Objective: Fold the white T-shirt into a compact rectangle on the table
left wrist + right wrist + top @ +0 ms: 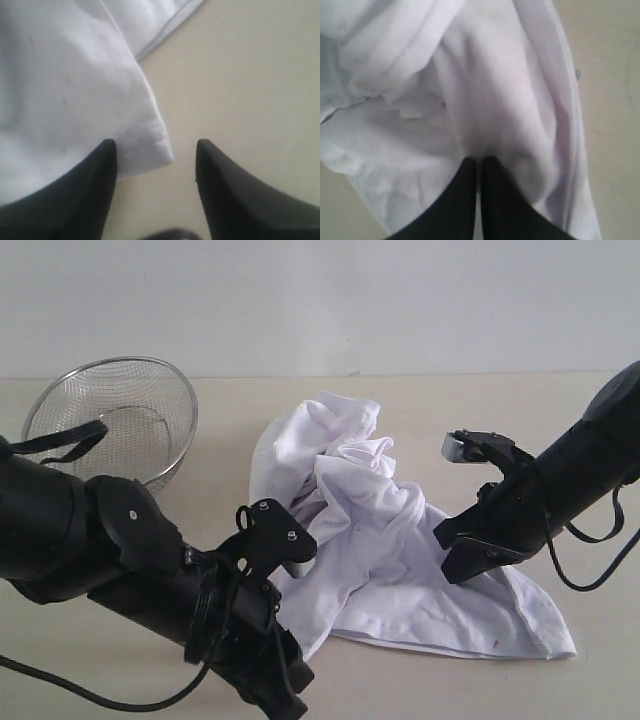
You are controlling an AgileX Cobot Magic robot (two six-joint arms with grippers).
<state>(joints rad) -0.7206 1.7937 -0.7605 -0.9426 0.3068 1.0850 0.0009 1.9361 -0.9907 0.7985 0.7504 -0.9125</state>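
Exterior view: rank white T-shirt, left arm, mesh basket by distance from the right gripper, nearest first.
1. white T-shirt: centre, touching the right gripper.
2. left arm: lower left, across the shirt.
3. mesh basket: back left of the table.

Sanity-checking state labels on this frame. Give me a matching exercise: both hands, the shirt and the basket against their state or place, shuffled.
Things:
1. left hand
2. right hand
3. white T-shirt
4. mesh basket

States:
A. crumpled heap, not folded
B. open around a shirt corner
C. far left in the exterior view, apart from the shirt
D. shut on a cloth fold

Pairs: 1-B, 2-D, 3-A, 4-C
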